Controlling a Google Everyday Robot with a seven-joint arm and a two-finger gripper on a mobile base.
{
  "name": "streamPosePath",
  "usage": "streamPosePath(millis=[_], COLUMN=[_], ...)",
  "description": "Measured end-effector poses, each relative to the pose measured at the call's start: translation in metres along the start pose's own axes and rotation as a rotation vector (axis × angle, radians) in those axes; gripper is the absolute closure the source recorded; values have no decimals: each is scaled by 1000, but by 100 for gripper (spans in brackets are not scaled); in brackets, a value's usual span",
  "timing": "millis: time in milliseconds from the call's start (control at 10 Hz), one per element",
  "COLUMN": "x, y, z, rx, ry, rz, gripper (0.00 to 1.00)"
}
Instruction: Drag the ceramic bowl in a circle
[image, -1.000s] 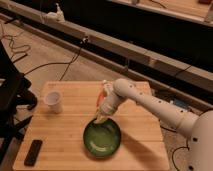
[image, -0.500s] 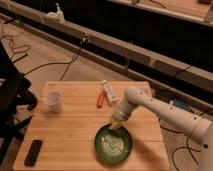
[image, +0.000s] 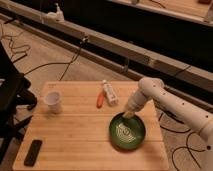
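The ceramic bowl (image: 128, 131), wide, shallow, glossy green with pale swirl marks inside, sits on the wooden table (image: 75, 135) near its right front edge. My gripper (image: 128, 114) reaches down from the white arm (image: 165, 100) on the right and touches the bowl's far rim. A small white cup (image: 53, 101) stands at the table's left side, far from the gripper.
An orange marker (image: 100, 99) and a white tube (image: 110, 92) lie at the table's back middle. A black remote (image: 33, 152) lies at the front left corner. A black chair (image: 12, 95) stands left of the table. Cables run across the floor behind.
The bowl has slid to the right and slightly back across the table with the gripper at its rim. The arm has swung right with it.
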Motion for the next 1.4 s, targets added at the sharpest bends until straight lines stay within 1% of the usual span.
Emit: streamPosePath(millis=[100,200,300,400,500,600,700,800,900,1000,1100,1200,1300,1400], x=[-17,-41,-59,-80,-99,-106,-113,-113,-108,-96,-81,-59,-37,-21], y=[-4,-2,4,13,27,36,56,72,84,97,103,101,93,85], z=[4,16,26,36,46,50,57,60,63,63,61,54,45,39], rx=[-1,-17,-35,-57,-88,-103,-137,-154,-168,-180,-180,-162,-138,-119], ry=[-6,-18,-30,-50,-68,-76,-84,-87,-86,-85,-83,-77,-66,-51], rz=[-24,-66,-102,-148,-194,-211,-240,-251,-247,-216,-173,-111,-56,-20], gripper=[100,100,100,100,100,100,100,100,100,100,100,100,100,100])
